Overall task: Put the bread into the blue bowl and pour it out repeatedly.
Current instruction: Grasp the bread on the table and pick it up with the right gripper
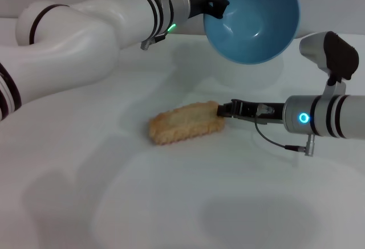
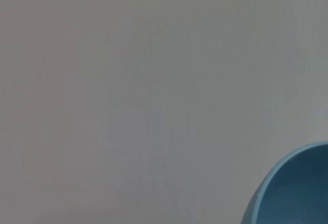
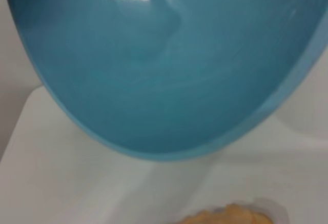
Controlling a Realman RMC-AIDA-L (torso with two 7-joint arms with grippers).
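1. From the head view I see the bread (image 1: 187,122) lying flat on the white table (image 1: 171,203), plain golden-tan side up, its long axis running across in front of me with the far-right end a little higher in the picture.
2. My right gripper (image 1: 223,110) reaches in low from the right of the bread, and its dark fingertips meet the loaf's right end. The jaws look narrow and set against that end, but I cannot tell whether they actually pinch it or only touch it.
3. The bread sits wholly to the left of those jaws, touching them at one end only; the rest of the loaf lies free on the table.
4. My left gripper (image 1: 214,4) is raised well above and behind the bread, clamped on the rim of the blue bowl (image 1: 254,18). The black fingers straddle the rim on the bowl's left side.
5. The blue bowl is held in the air, tipped so its opening faces me. Its inside shows no contents, only glossy highlights.
6. In the right wrist view the blue bowl (image 3: 164,65) fills most of the frame, with a sliver of the bread (image 3: 225,216) just showing beneath it at the edge.
7. In the left wrist view only a curved piece of the blue bowl (image 2: 294,190) appears in one corner against the pale background.
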